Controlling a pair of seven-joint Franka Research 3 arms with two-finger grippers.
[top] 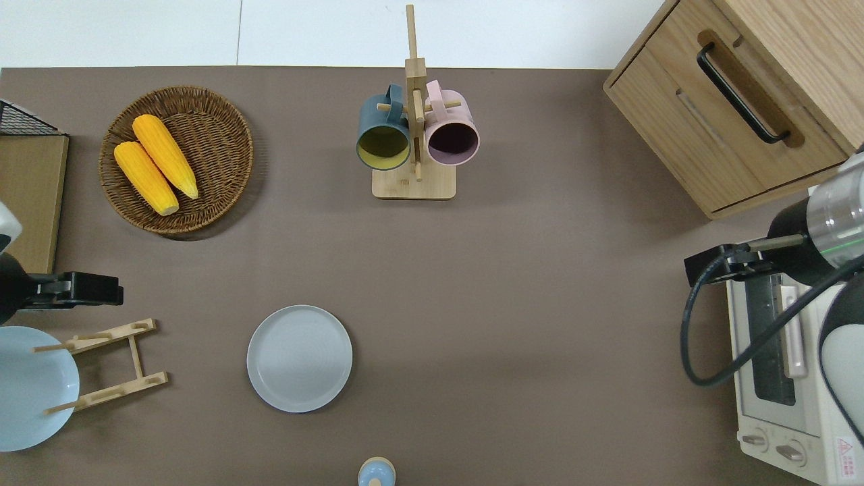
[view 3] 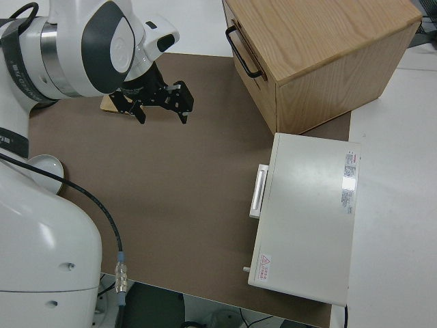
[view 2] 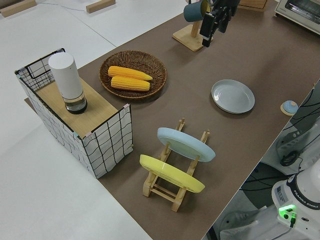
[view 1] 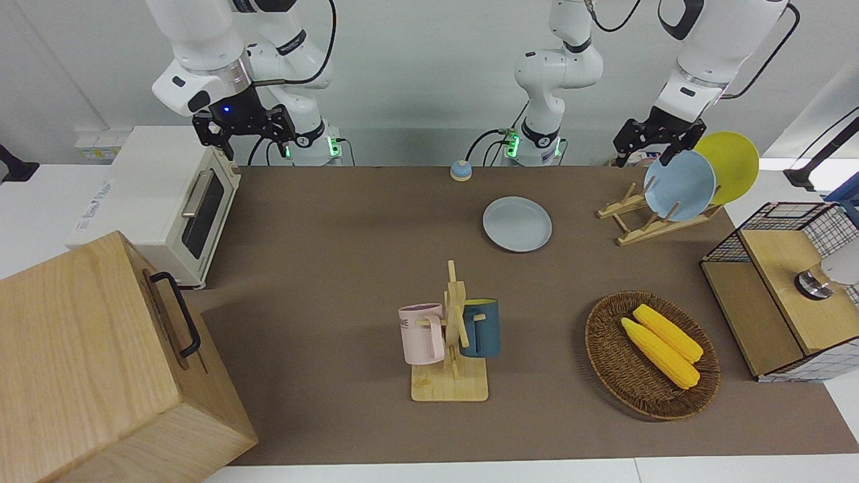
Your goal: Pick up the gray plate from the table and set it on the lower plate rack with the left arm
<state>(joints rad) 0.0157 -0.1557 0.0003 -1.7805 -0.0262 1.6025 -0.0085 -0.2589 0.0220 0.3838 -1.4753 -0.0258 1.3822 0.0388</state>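
Note:
The gray plate (view 1: 517, 224) (top: 299, 358) (view 2: 232, 96) lies flat on the brown table (view 1: 322, 282), near the middle and toward the robots. The wooden plate rack (view 1: 634, 225) (top: 128, 333) (view 2: 172, 192) stands beside it at the left arm's end. A light blue plate (view 1: 679, 186) (view 2: 186, 144) and a yellow plate (view 1: 731, 161) (view 2: 170, 173) lean in its upper slots, while its lower pegs are bare. My left gripper (view 1: 645, 159) (top: 111, 290) (view 2: 214, 29) hangs open in the air over the table by the rack's lower end, holding nothing. The right arm is parked, its gripper (view 1: 245, 134) (view 3: 162, 109) open.
A wicker basket (top: 223, 169) with two corn cobs and a mug stand (top: 413, 182) with a pink and a blue mug sit farther from the robots. A wire crate (view 1: 778, 295) flanks the rack. A toaster oven (view 1: 168, 201), wooden cabinet (view 1: 87, 362) and small blue knob (view 1: 460, 171) are also present.

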